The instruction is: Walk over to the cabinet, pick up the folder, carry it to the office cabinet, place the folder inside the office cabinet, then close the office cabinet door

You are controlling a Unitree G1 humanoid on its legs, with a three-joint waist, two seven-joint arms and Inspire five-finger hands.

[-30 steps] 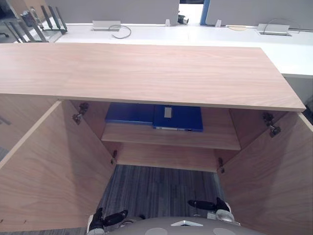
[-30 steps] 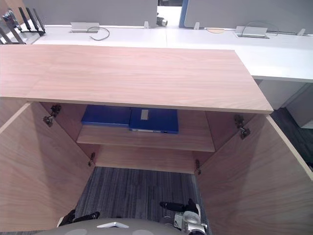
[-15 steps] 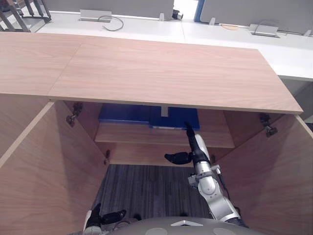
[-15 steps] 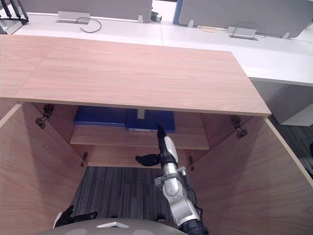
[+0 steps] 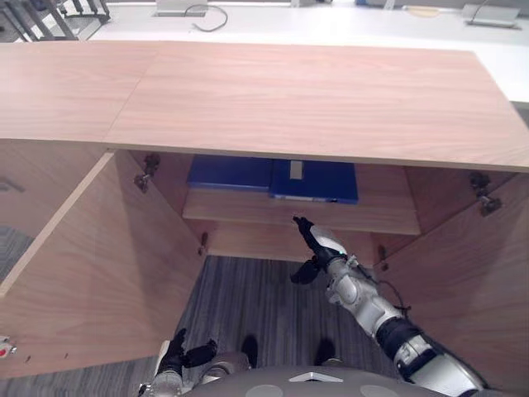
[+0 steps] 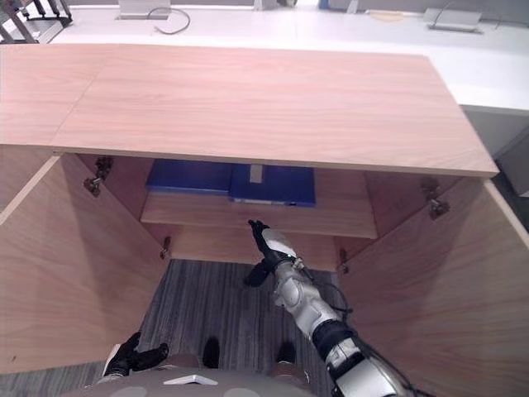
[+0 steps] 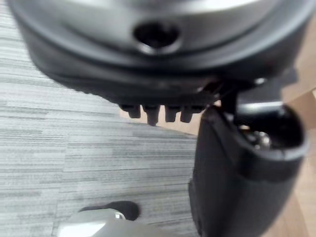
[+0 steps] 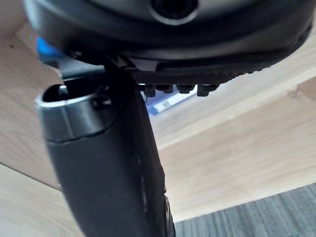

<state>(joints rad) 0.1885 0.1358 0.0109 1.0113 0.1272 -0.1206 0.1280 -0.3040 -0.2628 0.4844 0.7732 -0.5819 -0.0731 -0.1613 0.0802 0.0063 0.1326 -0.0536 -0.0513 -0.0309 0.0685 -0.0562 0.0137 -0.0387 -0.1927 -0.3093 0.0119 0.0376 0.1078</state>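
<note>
Right hand (image 5: pixel 320 251) now lower, backed off the shelf edge | fingers straight, holding nothing | blue folder (image 5: pixel 314 180) flat on cabinet shelf (image 5: pixel 388 217), frame centre, just above fingertips, front edge running left-right | left hand (image 5: pixel 186 357) lower left, relaxed, farther.

Floor: grey striped carpet (image 5: pixel 248 302).
Furniture: white desks (image 5: pixel 331 23) along the back.
On desks: a grey cable box (image 5: pixel 493 14), far right.
</note>
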